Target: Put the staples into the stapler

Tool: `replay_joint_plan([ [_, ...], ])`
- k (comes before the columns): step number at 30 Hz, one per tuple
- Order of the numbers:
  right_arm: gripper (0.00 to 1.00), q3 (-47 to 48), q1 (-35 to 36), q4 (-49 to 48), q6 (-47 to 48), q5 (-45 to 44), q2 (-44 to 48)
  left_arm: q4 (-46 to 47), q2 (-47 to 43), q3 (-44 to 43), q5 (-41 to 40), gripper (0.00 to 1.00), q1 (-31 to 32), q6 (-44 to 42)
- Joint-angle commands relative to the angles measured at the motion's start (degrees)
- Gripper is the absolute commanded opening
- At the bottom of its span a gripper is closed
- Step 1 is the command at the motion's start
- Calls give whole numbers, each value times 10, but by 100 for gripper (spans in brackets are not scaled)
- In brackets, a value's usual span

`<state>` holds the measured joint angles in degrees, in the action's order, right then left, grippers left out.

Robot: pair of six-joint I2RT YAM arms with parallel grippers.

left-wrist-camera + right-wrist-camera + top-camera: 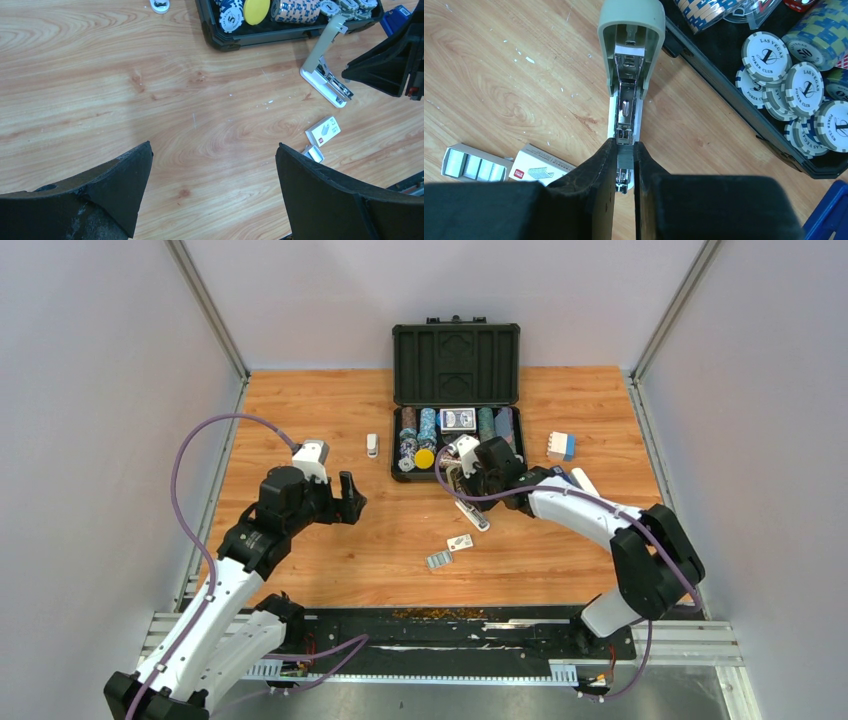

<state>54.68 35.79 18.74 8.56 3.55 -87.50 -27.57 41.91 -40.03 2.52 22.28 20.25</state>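
Sitting open on the wooden table (300, 420), just in front of the poker case, is the stapler (626, 60). Its grey-olive top is flipped up and back, and the pale metal channel below is showing. The base lies flat on the wood.

The right gripper (625, 150) comes down over the near end of that channel. Its two dark fingers (594, 170) are pressed onto a short grey staple strip (626, 156) and hold it right above the rail. I can't tell if the strip touches the rail. From overhead, the right arm reaches in from the right side, bent at the elbow, with the wrist tipped toward the case.

The little white tray (471, 165) lies nearby on the wood with several staple blocks in it. Its sleeve (536, 169) is just beside it.

The left gripper (214, 146) hangs over bare wood well to the left of the stapler, with its fingers (120, 185) spread wide and nothing between them. That arm is folded up and angled toward the middle.

The black poker case (457, 360) has its lid tilted back. Inside are rows of chips, a yellow disc (257, 10) and a deck of cards (457, 420). A blue-and-white box (561, 446) sits to the case's right, and a small white object (372, 445) to its left.
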Motion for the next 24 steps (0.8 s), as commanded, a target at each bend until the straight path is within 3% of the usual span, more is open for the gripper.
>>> replay_joint_plan([
  [1,6,-2,-6,-31,11,21,-11,19,0,0,4,100,3,-8],
  [24,5,3,-12,-19,12,39,-34,19,-1,0,2,100,4,-8],
])
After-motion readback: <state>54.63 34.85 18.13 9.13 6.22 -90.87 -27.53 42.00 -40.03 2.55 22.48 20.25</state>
